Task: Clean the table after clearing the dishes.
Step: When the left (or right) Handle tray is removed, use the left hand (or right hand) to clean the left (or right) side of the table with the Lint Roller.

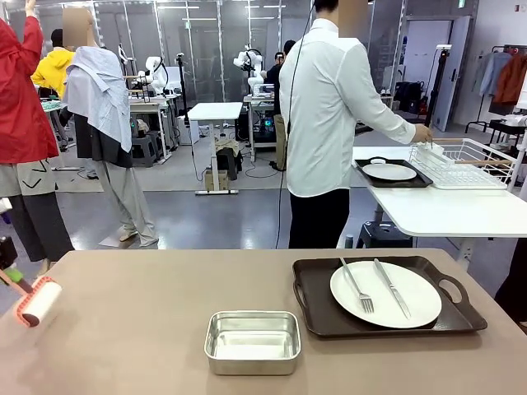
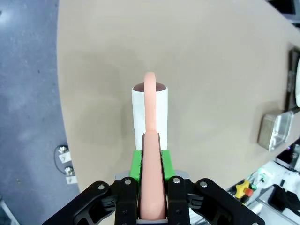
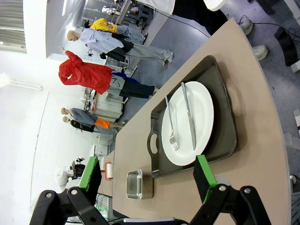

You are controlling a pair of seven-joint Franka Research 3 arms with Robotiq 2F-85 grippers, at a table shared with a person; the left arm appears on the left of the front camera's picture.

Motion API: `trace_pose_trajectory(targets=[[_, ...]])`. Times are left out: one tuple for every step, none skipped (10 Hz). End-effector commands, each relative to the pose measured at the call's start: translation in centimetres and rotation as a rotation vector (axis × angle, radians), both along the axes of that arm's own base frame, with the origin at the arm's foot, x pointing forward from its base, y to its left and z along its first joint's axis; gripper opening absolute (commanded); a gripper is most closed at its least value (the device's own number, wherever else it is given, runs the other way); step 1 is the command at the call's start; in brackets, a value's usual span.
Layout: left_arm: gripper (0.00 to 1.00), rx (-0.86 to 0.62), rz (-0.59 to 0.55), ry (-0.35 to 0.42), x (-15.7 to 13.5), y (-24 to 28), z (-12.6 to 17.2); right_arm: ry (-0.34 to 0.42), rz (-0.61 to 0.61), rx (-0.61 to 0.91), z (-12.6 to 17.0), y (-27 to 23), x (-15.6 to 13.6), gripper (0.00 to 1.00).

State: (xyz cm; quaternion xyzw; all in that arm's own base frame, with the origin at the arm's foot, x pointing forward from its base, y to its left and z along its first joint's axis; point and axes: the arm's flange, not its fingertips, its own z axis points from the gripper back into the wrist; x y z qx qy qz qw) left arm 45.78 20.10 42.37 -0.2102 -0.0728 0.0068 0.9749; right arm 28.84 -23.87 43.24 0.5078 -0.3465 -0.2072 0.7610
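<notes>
Worktop [image 1: 132, 329] lies beneath both pairs of jaws: the left jaws are clenched on the pink handle [image 2: 152, 187] of a lint roller [image 2: 150, 110], whose white roll juts just past their tips over bare surface. Ahead of the released right jaws a dark tray [image 3: 225, 140] holds a white plate [image 3: 204, 112] carrying a fork [image 3: 168, 119] and knife [image 3: 187, 112], with an empty steel pan [image 3: 134, 184] nearer, beside the tray. Well beyond, a small white table [image 1: 445, 210] bears a second tray [image 1: 362, 169] with a plate on it.

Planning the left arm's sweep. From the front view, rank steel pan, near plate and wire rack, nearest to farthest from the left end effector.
1. Steel pan, front centre.
2. Near plate, on the tray, right.
3. Wire rack, far right, on the white table.
</notes>
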Motion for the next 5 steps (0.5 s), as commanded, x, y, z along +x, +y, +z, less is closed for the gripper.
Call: trace_pose_trajectory(targets=[[0.20, 0.022, -0.061, -0.082, -3.2, -1.2, 4.3, -0.014, -0.004, 0.008, 0.2, 0.0, -0.1, 1.00], [0.20, 0.039, -0.065, -0.107, -4.2, -1.3, 5.8, -0.014, -0.004, 0.008, 0.2, 0.0, -0.1, 1.00], [0.20, -0.006, -0.064, -0.104, -4.9, -1.5, 6.7, -0.014, -0.004, 0.008, 0.2, 0.0, -0.1, 1.00], [0.20, 0.027, -0.037, -0.081, -2.2, -1.0, 5.2, -0.014, -0.004, 0.008, 0.2, 0.0, -0.1, 1.00], [0.20, 0.027, -0.037, -0.081, -2.2, -1.0, 5.2, -0.014, -0.004, 0.008, 0.2, 0.0, -0.1, 1.00]])
